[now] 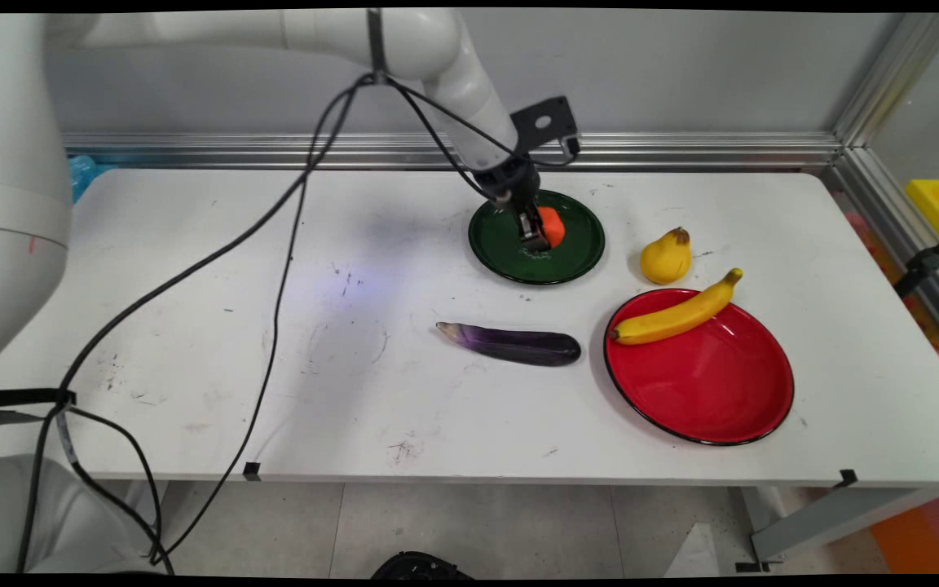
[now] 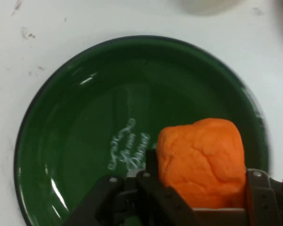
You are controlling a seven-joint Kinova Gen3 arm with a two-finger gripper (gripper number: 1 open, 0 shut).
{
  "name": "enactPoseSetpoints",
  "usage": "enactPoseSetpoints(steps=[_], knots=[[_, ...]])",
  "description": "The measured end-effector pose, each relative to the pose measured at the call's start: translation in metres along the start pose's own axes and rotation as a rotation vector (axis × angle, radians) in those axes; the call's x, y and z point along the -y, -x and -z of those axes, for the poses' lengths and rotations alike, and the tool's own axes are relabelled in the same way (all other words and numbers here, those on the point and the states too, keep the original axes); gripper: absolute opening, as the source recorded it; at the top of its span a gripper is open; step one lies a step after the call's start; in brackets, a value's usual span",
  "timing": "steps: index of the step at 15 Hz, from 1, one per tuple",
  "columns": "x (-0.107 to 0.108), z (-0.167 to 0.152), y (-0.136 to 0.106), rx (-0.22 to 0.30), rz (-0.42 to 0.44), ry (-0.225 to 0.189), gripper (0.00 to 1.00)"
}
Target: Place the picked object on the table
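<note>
**Orange lump pinched above the green plate**

Orange lump sits clamped between the fingers of the one gripper, over the single green plate. Elsewhere on the white table: one pear, one eggplant, and one banana lying across one red plate.

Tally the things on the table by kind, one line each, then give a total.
Plates: 2, the green plate and the red plate.
Fruit and vegetables: 3, the pear, the banana and the eggplant.
Orange lumps: 1, the orange block, held by the pincer over the green plate.
Total: 6.
</note>
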Motion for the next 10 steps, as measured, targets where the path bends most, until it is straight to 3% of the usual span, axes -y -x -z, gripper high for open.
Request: enactPoseSetpoints(steps=[5, 10], knots=[[-0.019, 0.058, 0.006, -0.036, -0.071, 0.049, 0.0], [-0.051, 0.113, 0.02, -0.06, -0.165, 0.14, 0.0]])
